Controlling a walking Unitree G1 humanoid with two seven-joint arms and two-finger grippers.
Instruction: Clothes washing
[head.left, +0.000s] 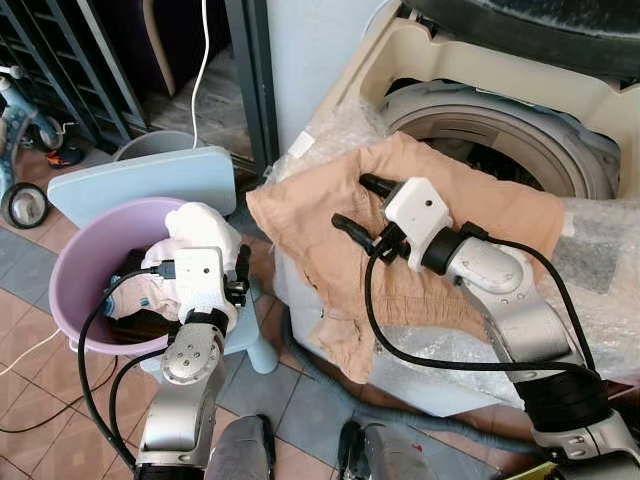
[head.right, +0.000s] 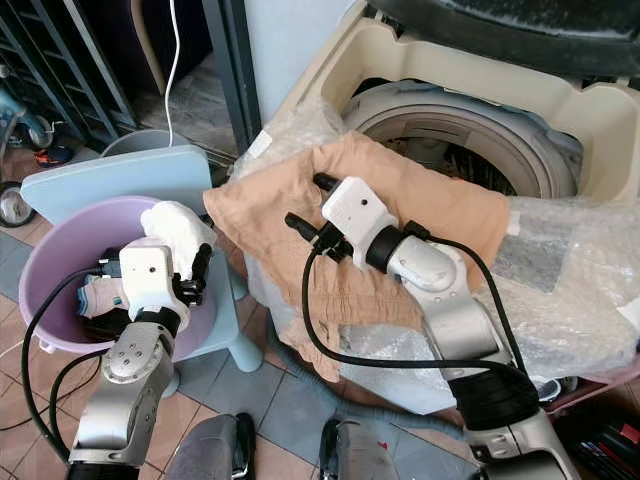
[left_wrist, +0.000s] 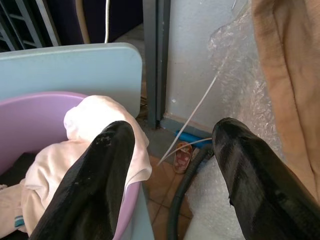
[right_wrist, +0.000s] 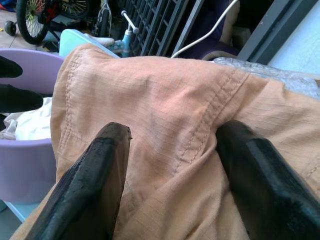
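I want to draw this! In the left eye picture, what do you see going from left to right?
Little bike wheel → purple basin → left pincer → orange garment → right pincer → washing machine drum.

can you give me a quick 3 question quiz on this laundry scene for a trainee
1. True or false: the tan garment lies fully inside the washer drum.
2. Which holds the white cloth? A) purple basin B) washer drum C) floor
3. Fill in: the right gripper, fingers open, is over the ___ garment.

Key: 1 false, it is draped over the washer's rim and front. 2 A. 3 tan.
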